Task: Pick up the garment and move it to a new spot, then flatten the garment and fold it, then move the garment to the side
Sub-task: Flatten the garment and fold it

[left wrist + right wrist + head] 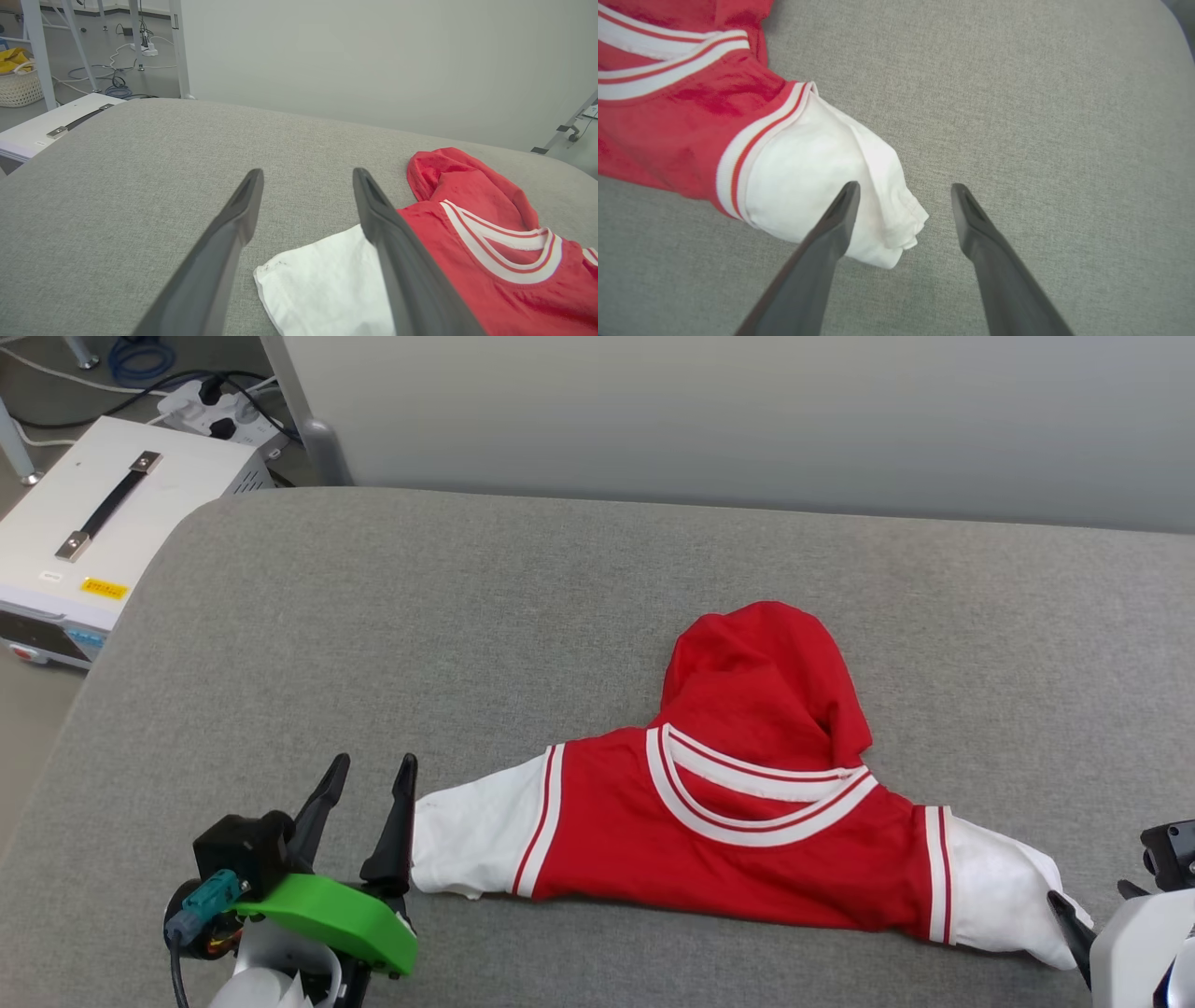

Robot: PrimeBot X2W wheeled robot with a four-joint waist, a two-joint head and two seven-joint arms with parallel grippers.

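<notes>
The garment [728, 812] lies on the grey padded table [467, 616], red with white short sleeves spread left and right and a striped collar; its hood lies flat behind the collar and the lettering is hidden. My left gripper [373, 767] stands open just left of the left white sleeve [322, 284], which lies between and below its fingers in the left wrist view. My right gripper [903, 189] is open over the tip of the right white sleeve [817, 172]; in the head view one dark finger [1069, 919] touches that sleeve's end.
A white box with a black handle [84, 523] sits off the table's left edge, with a power strip and cables [215, 411] on the floor behind it. A pale wall runs along the table's far edge. A wicker basket [18, 84] stands far left.
</notes>
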